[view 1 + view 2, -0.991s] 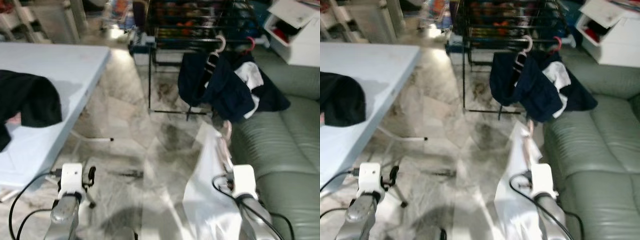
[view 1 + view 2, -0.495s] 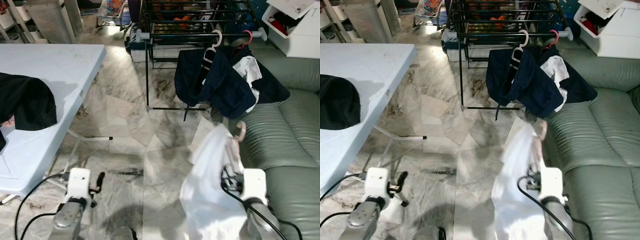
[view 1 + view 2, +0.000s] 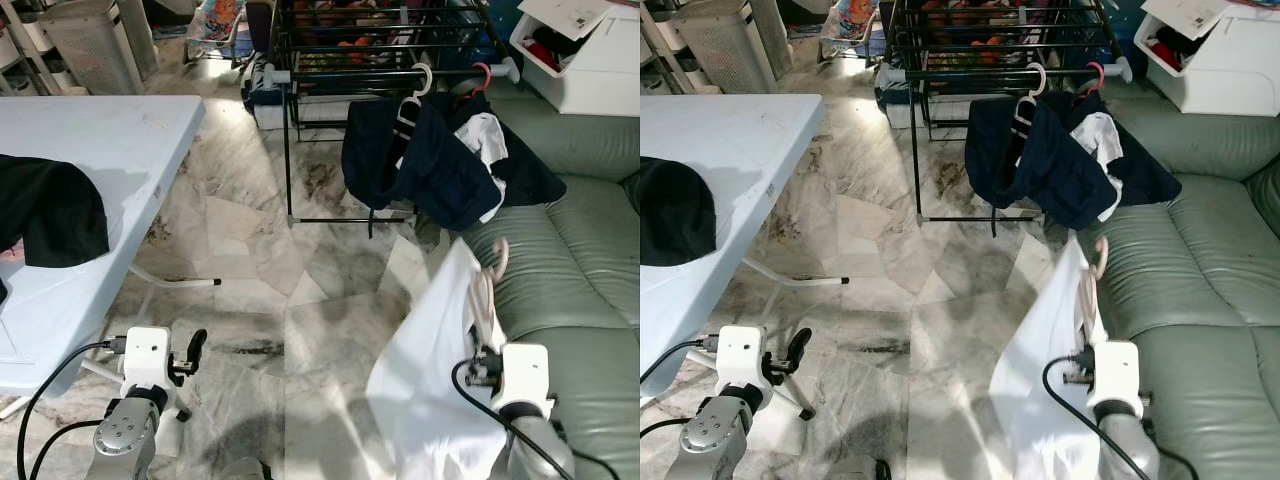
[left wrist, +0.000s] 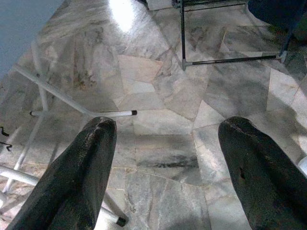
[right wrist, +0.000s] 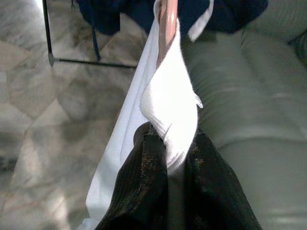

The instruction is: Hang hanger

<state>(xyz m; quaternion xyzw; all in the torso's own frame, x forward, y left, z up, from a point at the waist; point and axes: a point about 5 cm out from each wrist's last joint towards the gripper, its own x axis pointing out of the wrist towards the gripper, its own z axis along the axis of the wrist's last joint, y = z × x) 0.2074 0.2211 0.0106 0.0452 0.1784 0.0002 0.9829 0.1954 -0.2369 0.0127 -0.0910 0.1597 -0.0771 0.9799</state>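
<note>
Hanger: a pale pink hanger (image 3: 487, 285) with a curved hook at its top, standing roughly upright, most of its frame covered by cloth.
Garment: a white garment (image 3: 430, 380) draped over the hanger and hanging down toward the marble floor (image 3: 300, 250).
Right gripper: the right gripper (image 5: 169, 143) has its two black fingers closed tight on the cloth-wrapped hanger, holding it up beside the green sofa (image 3: 580, 260).
Left gripper: the left gripper (image 4: 163, 143) hangs low over the floor, fingers spread wide with nothing between them.
Rack: a black drying rack (image 3: 380, 60) stands ahead, well apart from the held hanger; a white hanger (image 3: 415, 90) and a red hanger (image 3: 478, 78) hook on its front bar, carrying dark navy clothes (image 3: 420, 160).
Bench: a white bench (image 3: 90, 180) on the left with a black garment (image 3: 50, 205) lying on it.
Change: against half a second ago the rack and sofa sit a little differently in frame, so the camera has shifted; the hanger now shows at about the same height, its hook further right over the sofa edge.
Writing: none legible; papers on the white cabinet (image 3: 590, 55) are too small to read.
</note>
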